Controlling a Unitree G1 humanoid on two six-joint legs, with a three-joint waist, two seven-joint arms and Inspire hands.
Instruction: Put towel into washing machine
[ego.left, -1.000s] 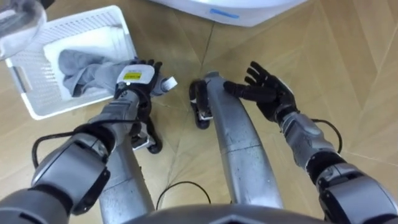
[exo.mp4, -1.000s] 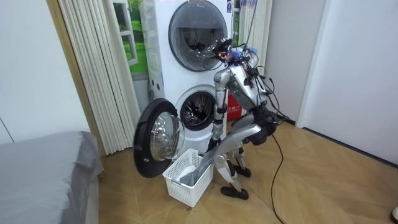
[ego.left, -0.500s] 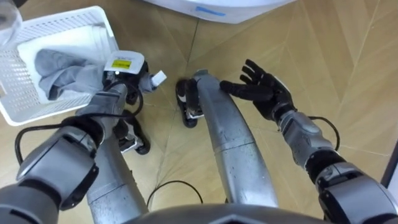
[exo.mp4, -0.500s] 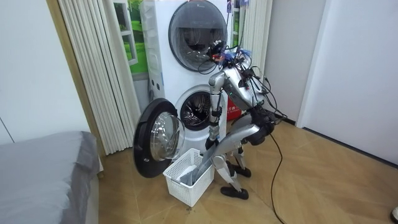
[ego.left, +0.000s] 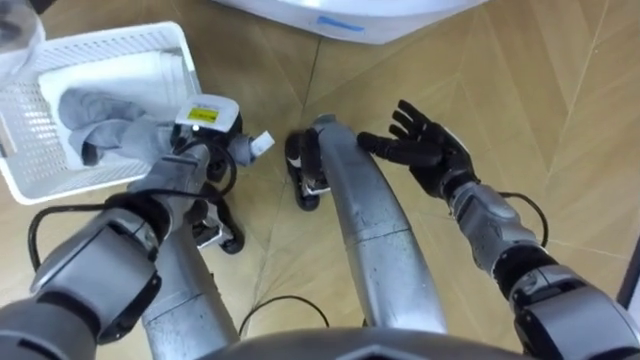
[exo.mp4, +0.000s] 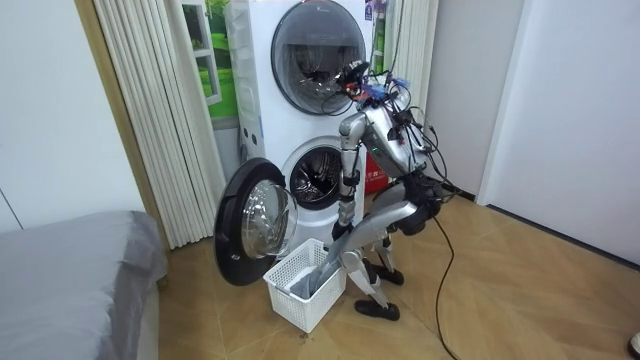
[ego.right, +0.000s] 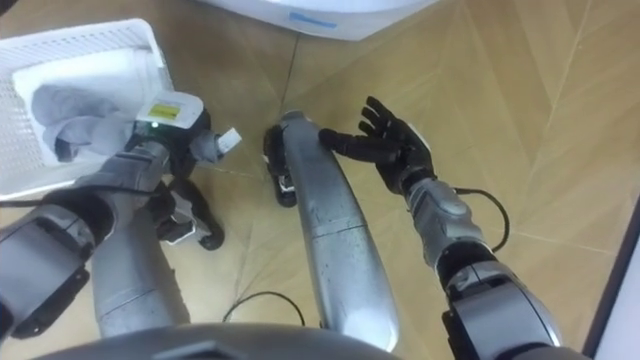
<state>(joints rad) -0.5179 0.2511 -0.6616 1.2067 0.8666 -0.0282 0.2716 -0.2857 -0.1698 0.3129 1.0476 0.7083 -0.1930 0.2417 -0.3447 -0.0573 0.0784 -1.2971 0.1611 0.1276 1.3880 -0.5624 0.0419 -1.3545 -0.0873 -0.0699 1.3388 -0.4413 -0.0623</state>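
basket (ego.left: 25, 150) cut by left edge, towel (ego.left: 100, 110) part-hidden

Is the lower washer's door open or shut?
Open: the door is swung out to the room view's left, and the dark drum shows.

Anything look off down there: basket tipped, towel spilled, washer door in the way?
Nothing stands out. The grey towel lies bunched inside the white slatted plastic basket, upright on the wooden floor. The lower washing machine's round door hangs wide open. Left hand is at the towel; right hand open.
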